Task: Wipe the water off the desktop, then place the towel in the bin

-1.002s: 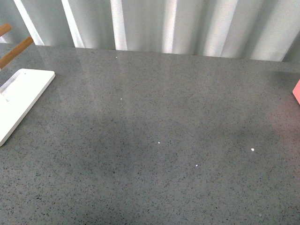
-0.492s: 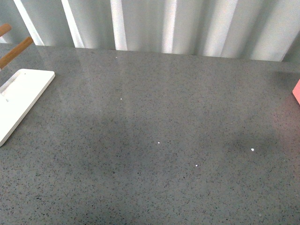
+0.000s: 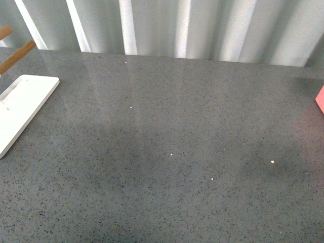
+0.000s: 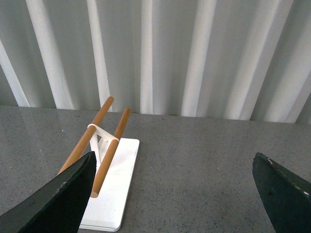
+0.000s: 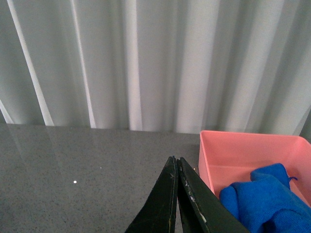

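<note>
The dark grey speckled desktop (image 3: 167,126) fills the front view; no arm shows there. In the right wrist view the blue towel (image 5: 267,201) lies bunched inside the pink bin (image 5: 243,150). My right gripper (image 5: 175,162) is shut and empty, its tips over the desktop (image 5: 73,160) just beside the bin's near wall. A corner of the bin (image 3: 320,98) shows at the right edge of the front view. My left gripper (image 4: 175,162) is open wide and empty above the desktop (image 4: 194,165); its dark fingers (image 4: 63,194) frame the view.
A white board (image 3: 20,106) with two wooden rails (image 4: 95,141) stands at the desktop's left. A pale corrugated wall (image 3: 177,25) runs along the back edge. A few tiny white specks (image 3: 272,162) lie on the desktop.
</note>
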